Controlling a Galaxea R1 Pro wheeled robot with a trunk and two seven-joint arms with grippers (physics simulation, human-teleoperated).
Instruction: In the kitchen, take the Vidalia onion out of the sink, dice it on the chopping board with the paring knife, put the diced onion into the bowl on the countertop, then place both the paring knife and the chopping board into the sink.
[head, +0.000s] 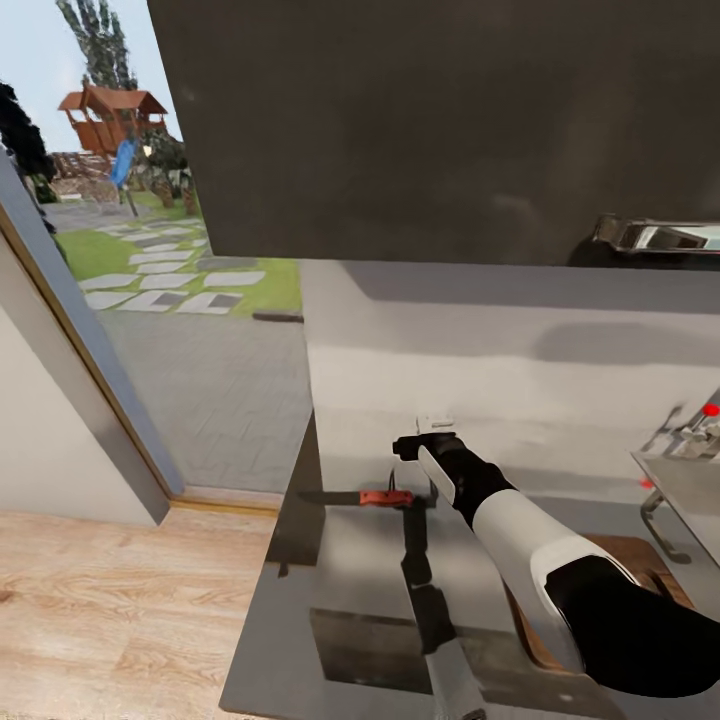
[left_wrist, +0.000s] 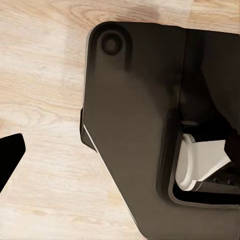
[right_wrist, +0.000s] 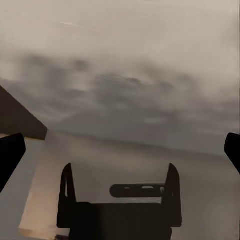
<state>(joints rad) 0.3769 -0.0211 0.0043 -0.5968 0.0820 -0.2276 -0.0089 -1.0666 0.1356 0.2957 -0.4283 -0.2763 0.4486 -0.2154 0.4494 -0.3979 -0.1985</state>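
Note:
The paring knife (head: 362, 497) lies flat on the glossy countertop (head: 340, 560), red-orange handle toward the arm and dark blade pointing left. My right gripper (head: 431, 432) hovers just right of and above the handle, apart from it. In the right wrist view the right gripper (right_wrist: 120, 150) is open, its fingertips (right_wrist: 11, 155) at the frame's edges, nothing between them, and its own mirror image below. The chopping board (head: 645, 562) peeks out from under my right forearm. The sink (head: 690, 478) with its red knob (head: 711, 409) is at the far right. Onion and bowl are out of view.
A dark wall cabinet (head: 420, 130) hangs over the counter. The countertop's left edge drops to wooden floor (head: 120, 620), beside a glass door to a garden. In the left wrist view, my left gripper's fingertip (left_wrist: 10, 155) hangs beside the robot's dark base (left_wrist: 135, 125) over floor.

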